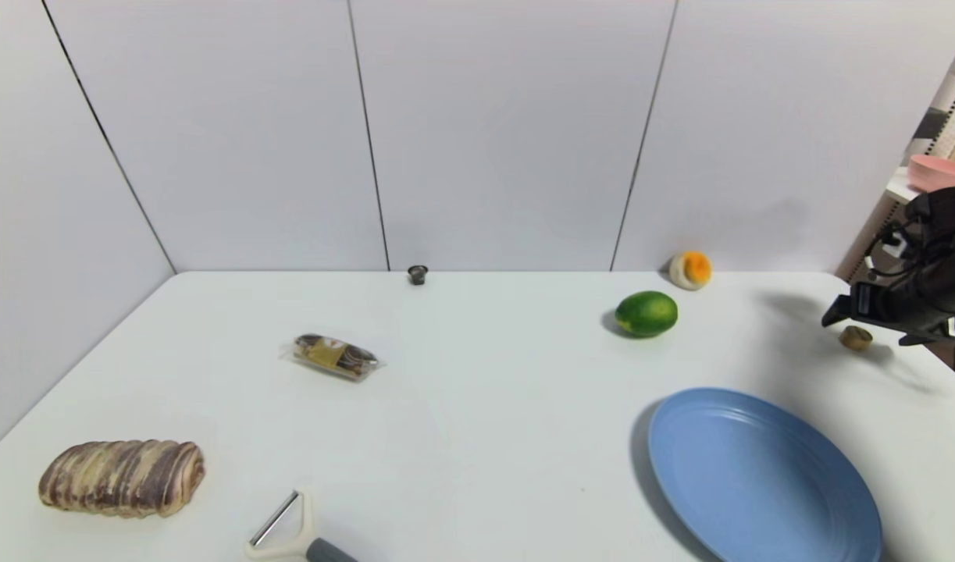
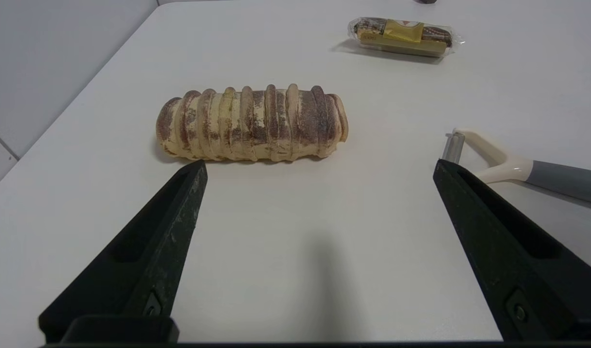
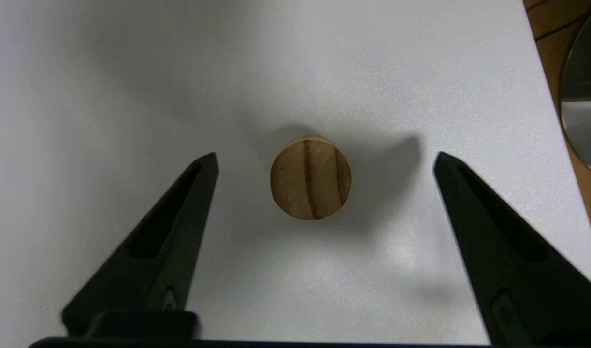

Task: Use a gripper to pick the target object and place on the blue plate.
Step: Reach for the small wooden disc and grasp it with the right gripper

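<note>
Straddling the unlabelled-looking striped cylinder (image 3: 310, 179), the right claw (image 3: 326, 157) hovers open.

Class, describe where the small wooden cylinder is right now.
In the head view, the wooden cylinder sits on the table's right side, beyond the blue plate, between the right gripper's open fingers.

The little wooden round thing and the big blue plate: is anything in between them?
Nothing sits between the wooden cylinder and the blue plate; the head view shows just bare, shadowed table there.
</note>
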`<state>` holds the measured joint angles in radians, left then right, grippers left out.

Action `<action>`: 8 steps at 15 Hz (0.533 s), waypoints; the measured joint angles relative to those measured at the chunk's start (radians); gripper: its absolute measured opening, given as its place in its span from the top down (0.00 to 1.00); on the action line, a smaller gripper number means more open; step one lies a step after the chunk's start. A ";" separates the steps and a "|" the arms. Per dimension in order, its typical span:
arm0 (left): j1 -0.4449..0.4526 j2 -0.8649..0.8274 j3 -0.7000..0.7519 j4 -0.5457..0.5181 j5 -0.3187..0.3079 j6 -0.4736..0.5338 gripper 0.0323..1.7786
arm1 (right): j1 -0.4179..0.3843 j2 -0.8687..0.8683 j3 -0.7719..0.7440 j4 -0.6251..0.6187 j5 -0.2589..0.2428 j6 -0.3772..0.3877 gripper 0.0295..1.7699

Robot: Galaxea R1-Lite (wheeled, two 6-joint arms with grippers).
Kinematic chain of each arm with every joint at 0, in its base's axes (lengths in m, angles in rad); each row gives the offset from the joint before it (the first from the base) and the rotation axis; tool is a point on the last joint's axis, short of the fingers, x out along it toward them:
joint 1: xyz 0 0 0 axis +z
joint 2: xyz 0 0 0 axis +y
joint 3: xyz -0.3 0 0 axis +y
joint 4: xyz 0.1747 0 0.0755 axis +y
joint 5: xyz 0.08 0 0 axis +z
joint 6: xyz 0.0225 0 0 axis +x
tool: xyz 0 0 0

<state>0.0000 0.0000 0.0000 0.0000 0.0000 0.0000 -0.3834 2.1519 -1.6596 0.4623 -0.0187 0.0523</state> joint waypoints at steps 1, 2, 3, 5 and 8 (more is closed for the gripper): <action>0.000 0.000 0.000 0.000 0.000 0.000 0.05 | 0.000 0.001 -0.001 0.001 0.000 0.000 0.28; 0.000 0.000 0.000 0.000 0.000 0.000 0.05 | 0.000 0.002 -0.001 0.001 0.001 0.000 0.36; 0.000 0.000 0.000 0.000 0.000 0.000 0.05 | 0.001 0.002 -0.001 0.001 -0.001 0.000 0.44; 0.000 0.000 0.000 0.000 0.000 0.000 0.05 | 0.004 0.002 0.000 0.001 -0.003 0.000 0.55; 0.000 0.000 0.000 0.000 0.000 0.000 0.05 | 0.005 0.001 0.003 0.004 -0.003 0.000 0.76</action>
<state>0.0000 0.0000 0.0000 0.0000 0.0000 0.0000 -0.3781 2.1528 -1.6562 0.4666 -0.0215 0.0523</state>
